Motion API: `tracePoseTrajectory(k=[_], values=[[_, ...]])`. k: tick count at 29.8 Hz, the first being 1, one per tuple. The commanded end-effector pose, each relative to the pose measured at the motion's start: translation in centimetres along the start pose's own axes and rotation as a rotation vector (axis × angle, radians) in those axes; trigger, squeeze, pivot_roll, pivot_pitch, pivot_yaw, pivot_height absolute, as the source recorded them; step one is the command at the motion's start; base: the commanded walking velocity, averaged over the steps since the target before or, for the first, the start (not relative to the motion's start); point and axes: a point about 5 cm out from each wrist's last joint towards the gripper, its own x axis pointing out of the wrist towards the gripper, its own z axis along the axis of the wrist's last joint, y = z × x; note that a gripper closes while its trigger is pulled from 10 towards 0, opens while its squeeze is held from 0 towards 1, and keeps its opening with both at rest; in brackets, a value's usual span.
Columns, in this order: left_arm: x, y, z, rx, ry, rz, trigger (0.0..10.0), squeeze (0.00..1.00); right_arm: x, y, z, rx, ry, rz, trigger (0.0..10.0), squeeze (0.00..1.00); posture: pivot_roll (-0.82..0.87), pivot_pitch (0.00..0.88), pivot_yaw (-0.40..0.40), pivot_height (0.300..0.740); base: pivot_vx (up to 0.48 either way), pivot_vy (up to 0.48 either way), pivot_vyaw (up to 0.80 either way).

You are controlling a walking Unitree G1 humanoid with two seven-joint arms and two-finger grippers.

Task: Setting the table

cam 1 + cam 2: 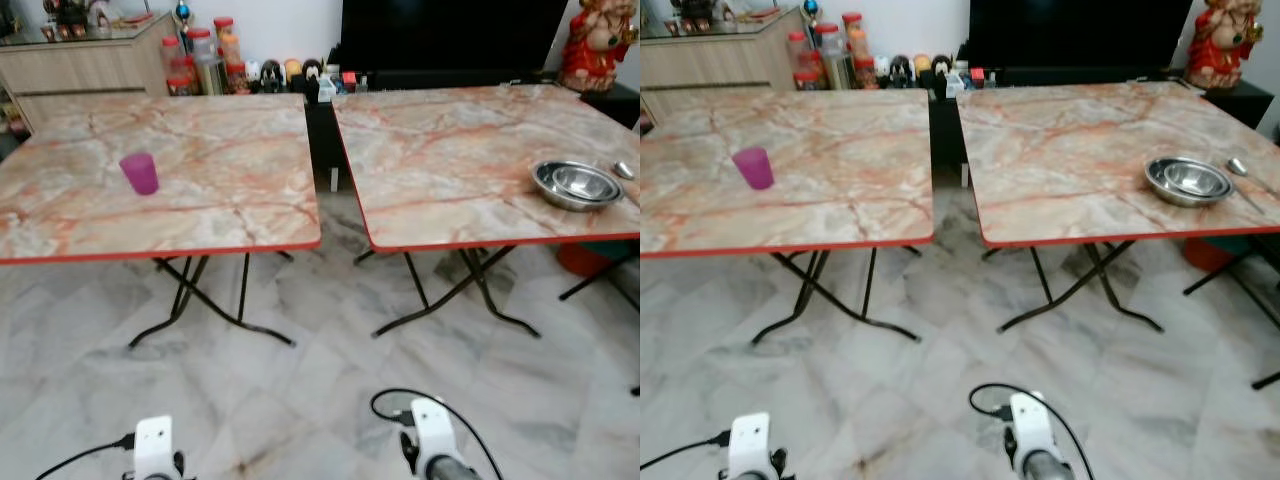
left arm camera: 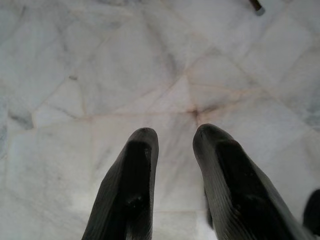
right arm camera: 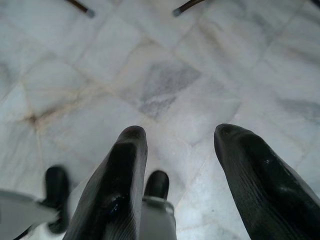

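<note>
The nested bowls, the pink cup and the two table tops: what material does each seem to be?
Nested bowls: likely stainless steel, shiny with reflections. Pink cup: probably plastic, matte and evenly coloured. Left table top and right table top: marble-pattern laminate, perhaps, with a thin red edge band; real stone looks unlikely on such slim folding legs.

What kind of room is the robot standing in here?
Probably a home living or dining room: two marble-patterned folding tables, a big dark television on a low stand, and a cabinet with jars beside it.
</note>
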Motion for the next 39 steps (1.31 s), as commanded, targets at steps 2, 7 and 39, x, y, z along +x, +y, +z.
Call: tracePoseTrajectory(k=[2, 7, 39], values=[[-0.05, 0.69, -0.21, 0.012, 0.010, 0.015, 10.0, 0.00, 0.15, 0.76, 0.98, 0.014, -0.027, 0.023, 10.0, 0.00, 0.05, 0.000, 0.013, 0.719, 0.000, 0.360, 0.00], [0.00, 0.79, 0.01, 0.015, 0.005, 0.016, 10.0, 0.00, 0.19, 1.00, 1.34, 0.015, -0.039, 0.034, 10.0, 0.00, 0.05, 0.000, 0.010, 0.719, 0.000, 0.362, 0.00], [0.02, 0.79, 0.06, 0.049, 0.005, -0.013, 10.0, 0.00, 0.10, 1.63, 0.95, 0.041, -0.033, 0.058, 10.0, 0.00, 0.07, 0.000, 0.025, 0.719, 0.000, 0.251, 0.00]])
